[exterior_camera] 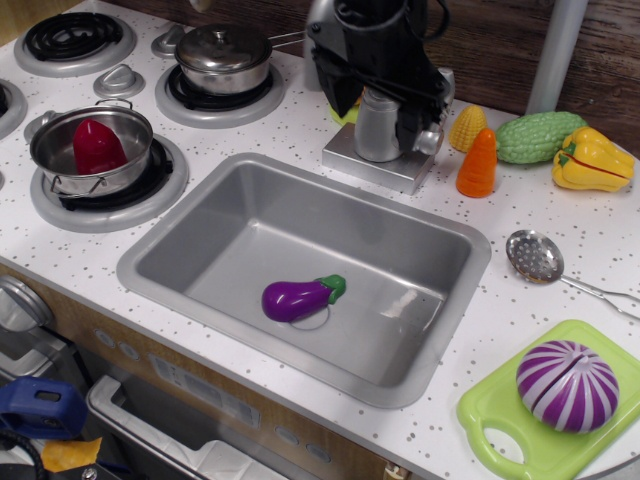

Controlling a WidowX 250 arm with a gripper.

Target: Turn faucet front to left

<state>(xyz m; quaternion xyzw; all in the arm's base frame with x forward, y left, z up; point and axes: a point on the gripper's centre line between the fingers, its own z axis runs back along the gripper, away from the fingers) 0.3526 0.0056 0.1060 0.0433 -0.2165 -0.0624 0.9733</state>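
Pincer (pixel 380 95) straddles faucet (pixel 378 128) from above, jaws wide either side of the upright body, not clamped. Spout pipe sits behind-left; sink (pixel 180 240) lies in front.

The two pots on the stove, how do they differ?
The back pot wears a lid with a knob, so its contents are hidden; the front pot is open and holds a red toy vegetable. The back pot has a long straight handle pointing right; the front pot has small loop handles. Both are shiny metal and sit on burners.
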